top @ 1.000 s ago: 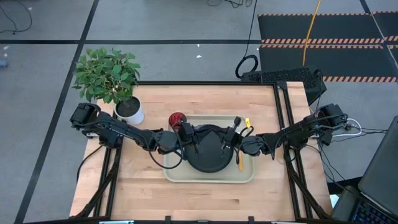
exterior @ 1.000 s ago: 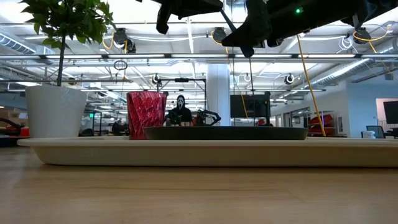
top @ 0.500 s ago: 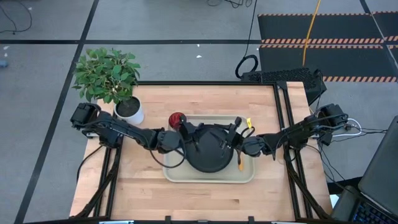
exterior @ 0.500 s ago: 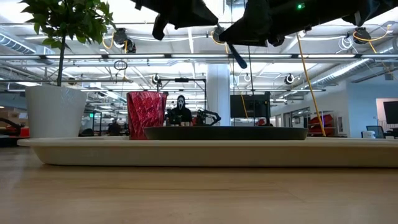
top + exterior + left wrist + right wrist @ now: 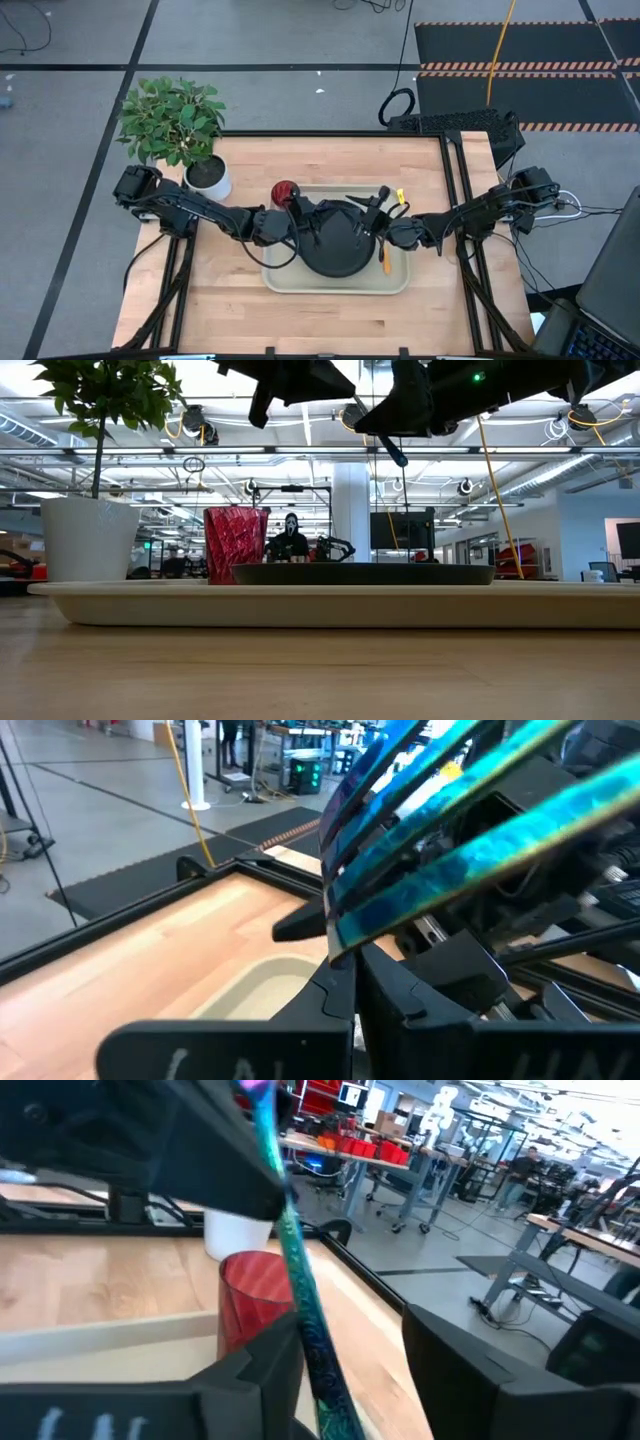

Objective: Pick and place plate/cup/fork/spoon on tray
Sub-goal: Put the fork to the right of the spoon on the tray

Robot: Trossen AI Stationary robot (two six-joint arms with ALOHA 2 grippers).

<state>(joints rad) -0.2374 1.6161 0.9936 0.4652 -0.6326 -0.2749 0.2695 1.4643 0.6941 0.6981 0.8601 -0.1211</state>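
The fork point(image 5: 358, 202), with its slim teal handle, hangs in the air above the black plate point(image 5: 335, 255), which lies on the beige tray point(image 5: 335, 284). My left gripper point(image 5: 306, 212) is shut on the fork over the plate's left side. My right gripper point(image 5: 374, 212) stands open over the plate's right side, and the fork's handle point(image 5: 300, 1280) passes between its fingers; whether it touches them I cannot tell. The red cup point(image 5: 285, 191) stands in the tray's far left corner. The spoon's orange handle point(image 5: 387, 262) lies on the tray, right of the plate. My left gripper pinches the fork's tined end between its two fingers. The fingers come about level from the table's left. The fork is lifted clear of the plate and reaches slanting toward my right gripper.
A white pot with a green plant point(image 5: 208, 178) stands on the table's far left, close to my left arm. Bare wood lies in front of the tray along the near edge point(image 5: 330, 320). Beyond the table the low view shows a workshop room.
My right gripper has opened around the fork and stays beside it. My left gripper stays shut on the fork and has shifted slightly. The fork's free end has swung a little in the low view while the fork stays clear of the plate.
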